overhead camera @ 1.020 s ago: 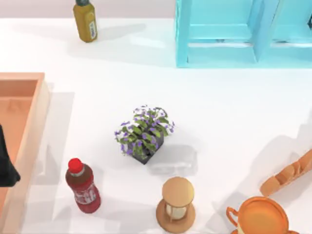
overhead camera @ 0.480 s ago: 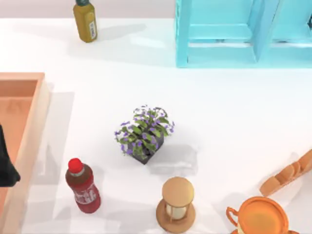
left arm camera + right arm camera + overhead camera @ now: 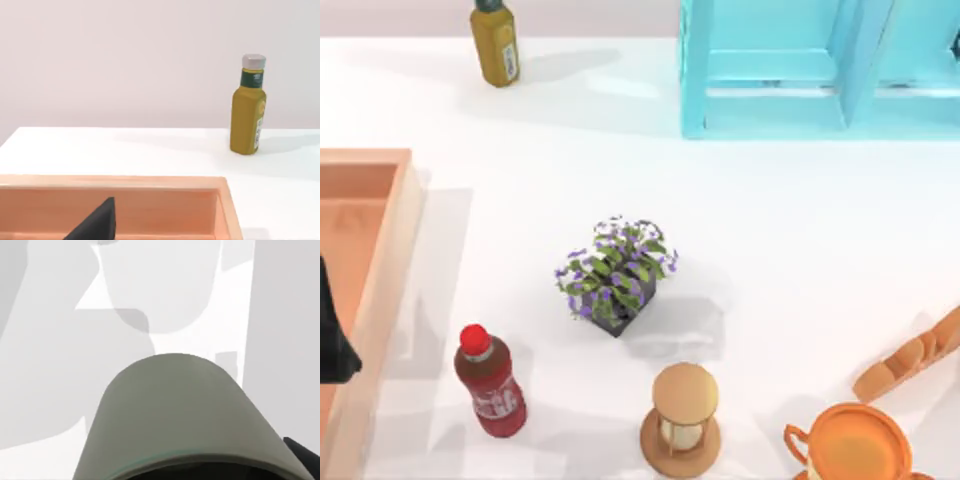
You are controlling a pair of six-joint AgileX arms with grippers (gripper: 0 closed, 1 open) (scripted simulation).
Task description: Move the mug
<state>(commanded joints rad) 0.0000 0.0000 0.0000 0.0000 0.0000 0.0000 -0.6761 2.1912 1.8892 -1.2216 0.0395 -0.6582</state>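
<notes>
Nearest the front edge of the white table [image 3: 800, 230], at the top view's lower right corner, stands the mug [image 3: 850, 443], glossy orange with a lighter interior, upright, its small loop handle pointing toward the table's left. Just behind it to the right lies a baguette [image 3: 912, 357] on a slant, close to the rim but apart from it. To the mug's left stands a tan wooden hourglass [image 3: 683, 418], and further left a red-capped cola bottle [image 3: 490, 382] with a red label whose white writing cannot be read. At the left edge a dark part of the left arm [image 3: 332, 330] hangs over an open wooden tray [image 3: 382, 250], well apart from the mug; in the left wrist view 1 dark finger [image 3: 95, 225] shows above the tray's inner wall, and whether that gripper is spread or pressed together cannot be told. The right wrist view shows a grey rounded body close to the lens over shadowed white surface; the right gripper's state cannot be told. Mid-table sits a potted plant [image 3: 613, 272] with purple flowers. At the far side stand a yellow oil bottle [image 3: 496, 40] with a green neck band and an unreadable label, and a turquoise shelf unit [image 3: 790, 70]
</notes>
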